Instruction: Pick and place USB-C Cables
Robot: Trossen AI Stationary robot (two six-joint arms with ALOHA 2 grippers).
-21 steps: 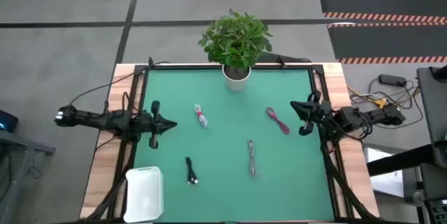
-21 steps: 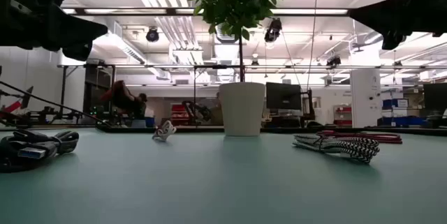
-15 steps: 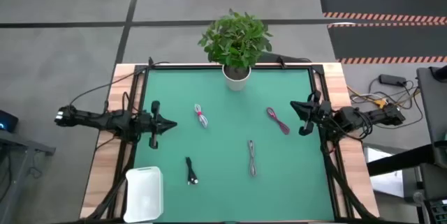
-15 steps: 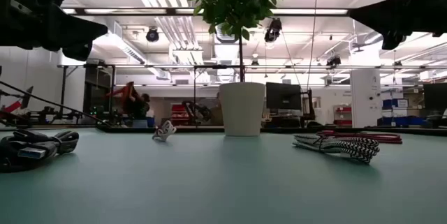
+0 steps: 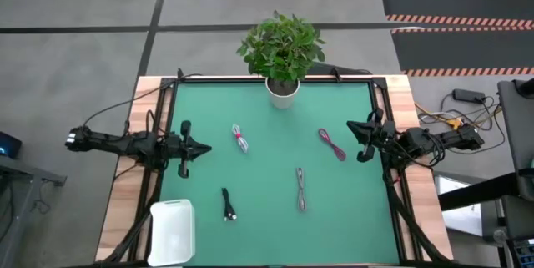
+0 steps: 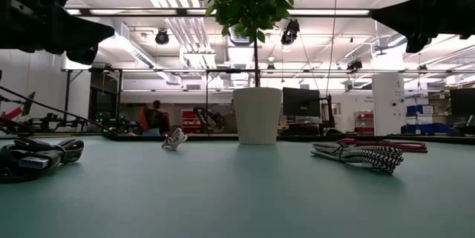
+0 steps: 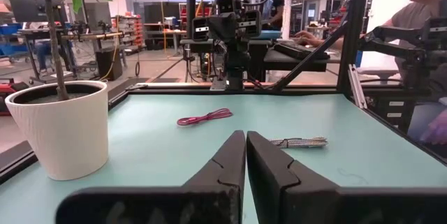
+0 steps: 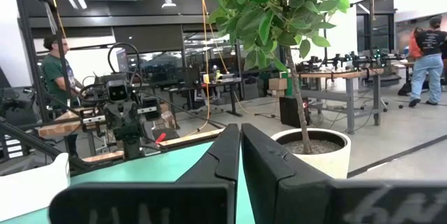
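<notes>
Four short cable bundles lie on the green mat: white with red (image 5: 240, 139), magenta (image 5: 332, 144), grey (image 5: 300, 189) and black (image 5: 229, 204). In the low view the black one (image 6: 33, 156) lies nearest on the left, and the grey braided one (image 6: 360, 155) on the right. My left gripper (image 5: 204, 148) hovers shut over the mat's left side, level, pointing right, left of the white-red bundle. My right gripper (image 5: 352, 128) hovers shut over the right side, beside the magenta bundle. The left wrist view shows the magenta (image 7: 204, 117) and grey (image 7: 299, 142) bundles ahead.
A potted plant in a white pot (image 5: 283, 88) stands at the mat's far edge, in the middle. A white box (image 5: 172, 230) sits at the near left corner. Wooden table edges and black frame rails border the mat. People are in the room beyond.
</notes>
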